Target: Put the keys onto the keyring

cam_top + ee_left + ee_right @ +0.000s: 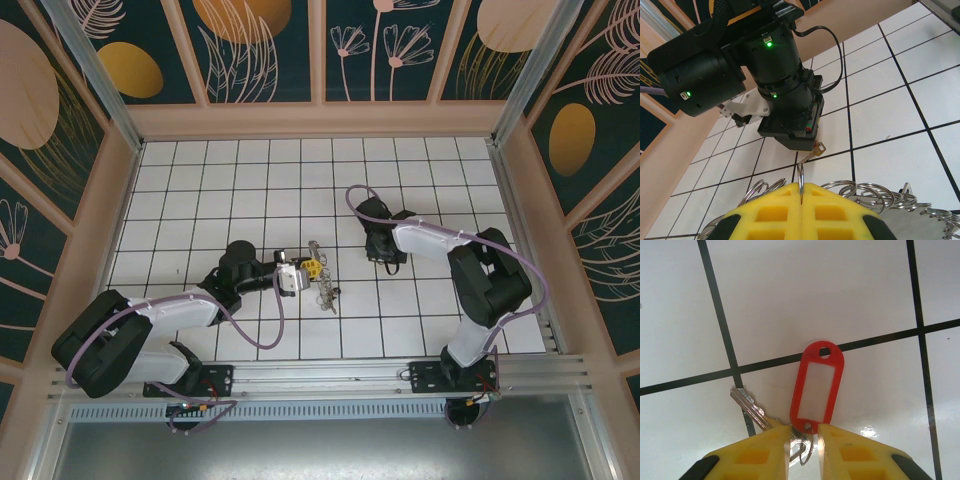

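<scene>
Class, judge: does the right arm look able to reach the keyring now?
Probably yes: only bare tiles separate the right gripper, still part open around a key, from the keyring pinched in the left gripper.

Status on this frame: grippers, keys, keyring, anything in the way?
Left gripper shut on the keyring. Right gripper still part open around the red-tagged key. Key not yet threaded. Nothing seen between them.
</scene>
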